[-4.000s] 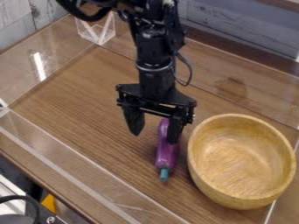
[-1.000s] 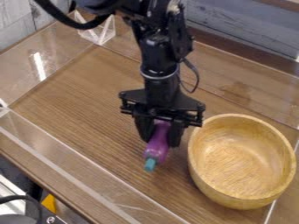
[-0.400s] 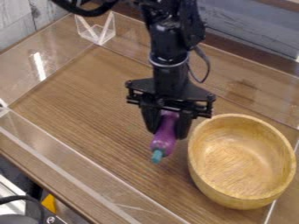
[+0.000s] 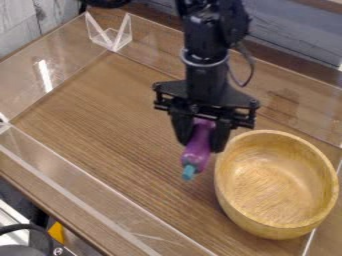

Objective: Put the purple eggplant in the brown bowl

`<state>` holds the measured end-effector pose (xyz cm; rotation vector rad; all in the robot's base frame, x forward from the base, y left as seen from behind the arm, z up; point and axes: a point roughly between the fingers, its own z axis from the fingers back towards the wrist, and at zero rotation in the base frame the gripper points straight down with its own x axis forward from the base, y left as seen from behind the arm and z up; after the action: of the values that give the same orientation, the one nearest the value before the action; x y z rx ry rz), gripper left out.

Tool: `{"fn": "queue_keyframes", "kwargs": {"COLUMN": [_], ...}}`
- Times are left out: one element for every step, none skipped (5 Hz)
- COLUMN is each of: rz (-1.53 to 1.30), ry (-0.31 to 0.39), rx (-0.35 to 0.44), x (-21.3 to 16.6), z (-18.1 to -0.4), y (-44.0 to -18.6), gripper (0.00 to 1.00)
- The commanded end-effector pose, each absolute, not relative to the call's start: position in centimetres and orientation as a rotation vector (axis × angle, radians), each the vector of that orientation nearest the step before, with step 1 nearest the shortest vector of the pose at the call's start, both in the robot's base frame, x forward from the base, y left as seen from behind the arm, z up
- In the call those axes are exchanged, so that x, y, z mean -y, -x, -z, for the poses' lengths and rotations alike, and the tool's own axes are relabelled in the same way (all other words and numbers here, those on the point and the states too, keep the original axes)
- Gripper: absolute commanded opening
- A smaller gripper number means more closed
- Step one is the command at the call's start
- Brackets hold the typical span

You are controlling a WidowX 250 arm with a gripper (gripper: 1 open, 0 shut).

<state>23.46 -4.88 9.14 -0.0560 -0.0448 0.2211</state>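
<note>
My gripper is shut on the purple eggplant, which hangs tilted from the fingers with its teal stem tip pointing down and to the left. The eggplant is off the table, just left of the brown bowl's near-left rim. The brown bowl sits at the lower right, wide and wooden, with nothing inside it. The black arm rises from the gripper toward the top of the view.
A clear plastic wall runs along the front and left edges of the wooden table. A small clear angled stand is at the back left. A grey plank wall lies behind.
The gripper has lifted the eggplant off the table and carried it right, toward the bowl. It closed on it first and has stayed shut on it since.
</note>
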Motion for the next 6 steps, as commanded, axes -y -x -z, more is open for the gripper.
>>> {"fn": "queue_keyframes", "kwargs": {"rz": [-0.187, -0.138, -0.091, -0.060, -0.052, -0.048], "ry": [0.085, 0.096, 0.097, 0.096, 0.097, 0.101], "rx": [0.126, 0.127, 0.121, 0.114, 0.110, 0.109], "x": [6.9, 9.4, 12.0, 13.3, 13.7, 14.0], "z": [-11.3, -11.1, -10.3, -9.7, -9.0, -8.5], "y": [-24.4, -24.5, -24.5, -24.3, -24.5, -24.9], "gripper": [0.00, 0.00, 0.00, 0.00, 0.00, 0.00]}}
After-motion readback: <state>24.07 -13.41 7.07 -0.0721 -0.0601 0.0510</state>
